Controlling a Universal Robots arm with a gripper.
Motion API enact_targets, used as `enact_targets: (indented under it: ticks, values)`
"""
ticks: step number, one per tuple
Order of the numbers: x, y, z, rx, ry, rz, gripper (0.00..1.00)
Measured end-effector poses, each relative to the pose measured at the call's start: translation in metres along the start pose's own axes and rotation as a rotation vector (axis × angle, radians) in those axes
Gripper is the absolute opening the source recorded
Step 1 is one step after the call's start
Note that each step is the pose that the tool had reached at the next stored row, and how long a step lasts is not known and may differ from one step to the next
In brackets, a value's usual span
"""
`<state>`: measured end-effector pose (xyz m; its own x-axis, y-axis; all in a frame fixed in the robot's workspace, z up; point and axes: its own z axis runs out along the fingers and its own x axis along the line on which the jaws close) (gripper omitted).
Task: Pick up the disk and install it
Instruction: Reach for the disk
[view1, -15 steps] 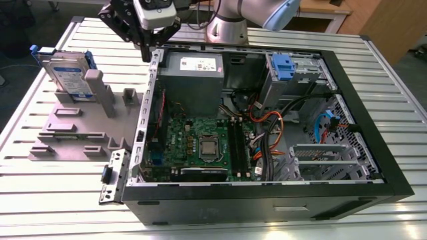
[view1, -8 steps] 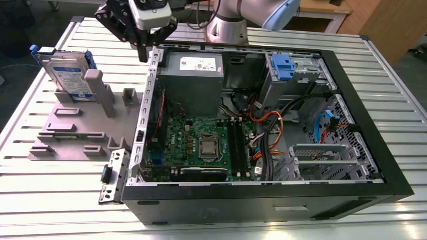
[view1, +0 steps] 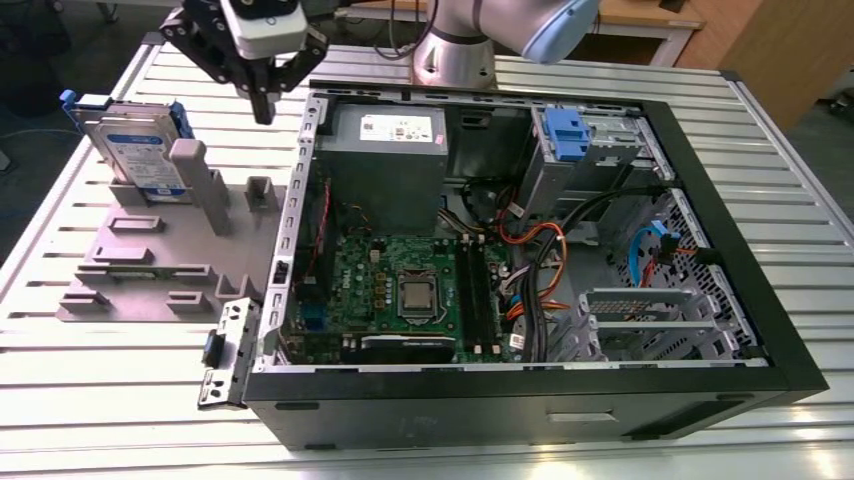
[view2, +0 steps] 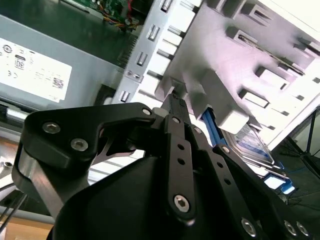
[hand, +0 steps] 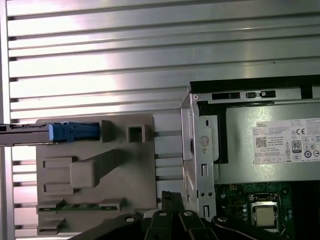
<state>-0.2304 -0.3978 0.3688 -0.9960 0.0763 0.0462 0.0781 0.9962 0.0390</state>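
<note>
Above the grey fixture (view1: 160, 250), near the upright blue-labelled disk (view1: 138, 150), the hand (view1: 263, 108) hangs closed, empty.

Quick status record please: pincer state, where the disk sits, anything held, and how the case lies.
pincer: shut, holding nothing
pincer position: hovers over the edge of the grey fixture nearest the computer case, apart from the disk
disk: stands on edge in the grey fixture, at the exterior view's left
computer case: lies on the table, side open, boards exposed
progress: disk not yet picked up
</note>
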Motion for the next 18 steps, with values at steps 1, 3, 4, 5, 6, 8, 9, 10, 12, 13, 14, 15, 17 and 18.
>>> enact_targets:
  ticks: [1,3,4,5,6,8,9,10,12,13,14,15,17,18]
  values:
    - [0.0029,-0.0001,0.0003,0.0,-0.0001,0.0,0.11]
    - [0.0094,-0.0004,0.0008,0.0,0.0,0.0,0.11]
    - [0.011,-0.0004,0.001,-0.0001,-0.0001,0.0,0.11]
    - [0.0129,-0.0005,0.0011,0.0,0.0,0.0,0.11]
    - [0.0154,-0.0006,0.0013,0.0,0.0,0.0,0.11]
    - [0.0197,-0.0007,0.0016,0.0,0.0,0.0,0.11]
    - [0.0215,-0.0008,0.0018,0.0,0.0,0.0,0.11]
    - [0.0234,-0.0009,0.002,0.0,0.0,0.0,0.11]
    - [0.0268,-0.001,0.0023,0.0,0.0,0.0,0.11]
    - [0.0283,-0.0011,0.0025,-0.0001,-0.0001,0.0,0.11]
    - [0.0294,-0.0011,0.0026,-0.0001,-0.0001,0.0,0.11]
    - [0.0303,-0.001,0.0027,-0.0001,-0.0001,0.0,0.11]
    - [0.0312,-0.001,0.0027,0.0,0.0,0.0,0.11]
    - [0.0316,-0.0011,0.0027,0.0,-0.0001,0.0,0.11]
